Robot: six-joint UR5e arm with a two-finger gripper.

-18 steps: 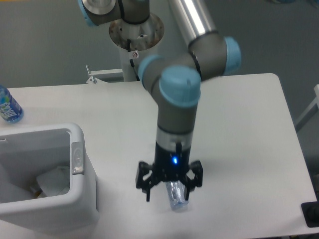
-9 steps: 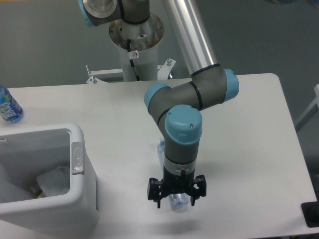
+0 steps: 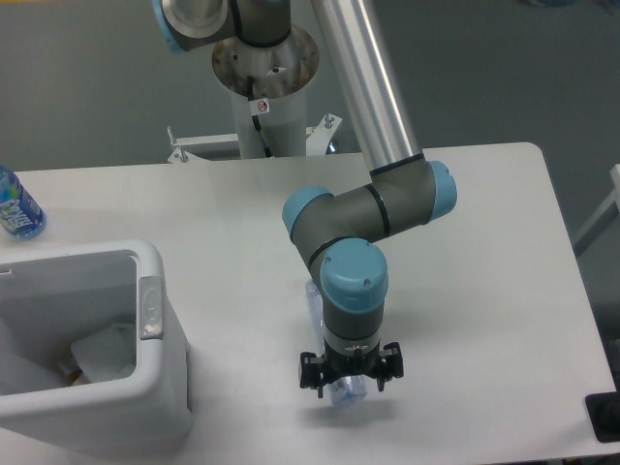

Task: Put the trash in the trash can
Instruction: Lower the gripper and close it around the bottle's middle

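Note:
The long clear crushed plastic bottle (image 3: 346,392) lies on the table, running from beside the arm's wrist (image 3: 312,294) to just below the gripper. My gripper (image 3: 349,382) points straight down over the bottle's near end, still a little above the table, jaws spread to either side of it, not closed on it. The arm hides the bottle's middle. The white trash can (image 3: 160,380) stands at the front left with a grey latch (image 3: 149,308) on its rim. The flattened white carton (image 3: 103,353) lies inside it.
A small bottle with a bright blue label (image 3: 16,207) stands at the table's far left edge. The robot's base column (image 3: 263,87) rises behind the table. A dark object (image 3: 604,417) sits at the front right corner.
The gripper has come down from above the bottle to a little above the table, over its near end. The wrist has folded lower. The bottle has not moved.

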